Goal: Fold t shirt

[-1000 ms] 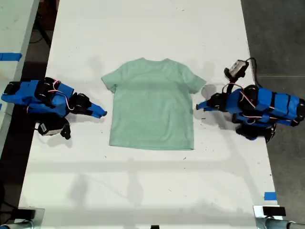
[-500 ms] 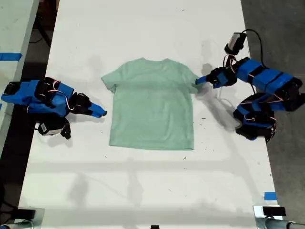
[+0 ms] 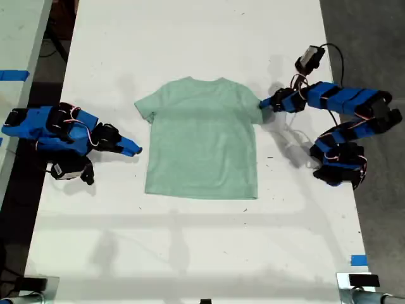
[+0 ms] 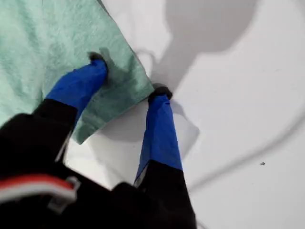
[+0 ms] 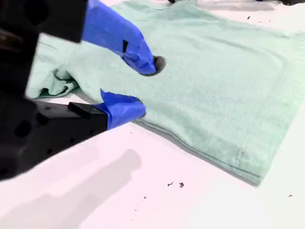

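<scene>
The t shirt (image 3: 202, 137) is lying flat and spread out in the middle of the white tabletop (image 3: 190, 38), neck pointing toward the exterior view's top. My first tool (image 3: 264, 106) is reaching in from the exterior view's right and is straddling the corner of the sleeve there, jaws parted: the first wrist view is showing one fingertip (image 4: 97, 64) resting on the cloth (image 4: 57, 43) and the other down on the bare tabletop just off the hem. My second tool (image 3: 134, 151) is sitting at the exterior view's left, just beside the shirt's side edge; its wrist view is showing the blue tips (image 5: 128, 109) narrowly parted, holding nothing. The shirt is looking pale mint green, short-sleeved, smooth, unfolded
</scene>
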### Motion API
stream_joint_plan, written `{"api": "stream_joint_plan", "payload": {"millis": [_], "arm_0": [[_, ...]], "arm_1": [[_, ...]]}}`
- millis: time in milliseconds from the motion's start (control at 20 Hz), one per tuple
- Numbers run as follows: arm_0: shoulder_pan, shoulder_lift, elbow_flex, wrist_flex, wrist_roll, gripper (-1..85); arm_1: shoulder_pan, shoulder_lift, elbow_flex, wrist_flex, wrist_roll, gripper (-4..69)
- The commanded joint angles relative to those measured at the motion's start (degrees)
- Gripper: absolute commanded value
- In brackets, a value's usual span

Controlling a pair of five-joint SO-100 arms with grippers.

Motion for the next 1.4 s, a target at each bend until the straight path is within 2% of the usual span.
{"api": "stream_joint_plan", "payload": {"millis": [0, 300, 550, 650, 850, 1050, 1300, 1350], "arm_0": [[-0.35, 0.53, 0.44, -0.26, 0.26, 11.1], [-0.35, 0.53, 0.44, -0.26, 0.26, 11.1], [-0.35, 0.53, 0.44, -0.26, 0.26, 11.1], [-0.35, 0.53, 0.44, -0.26, 0.26, 11.1], [-0.35, 0.53, 0.44, -0.26, 0.26, 11.1], [-0.35, 0.53, 0.44, -0.26, 0.26, 11.1], [-0.35, 0.53, 0.44, -0.26, 0.26, 11.1], [-0.35, 0.53, 0.44, -0.26, 0.26, 11.1]], "arm_1": [[0.62, -1.41, -1.67, -0.53, 1.32, 1.1], [-1.58, 0.26, -3.43, 1.58, 1.41, 1.2], [-9.84, 9.84, -19.34, 15.56, 2.55, 1.2], [-13.80, 11.16, -25.31, 17.67, 3.69, 1.2], [-22.76, 6.24, -32.87, 12.83, 6.15, 1.2], [-28.74, -9.93, -43.59, 8.44, 7.03, 1.1], [-34.37, -34.10, -61.79, 9.14, 7.73, 1.5], [-35.07, -37.27, -63.63, 9.58, 8.09, 4.1]]}}
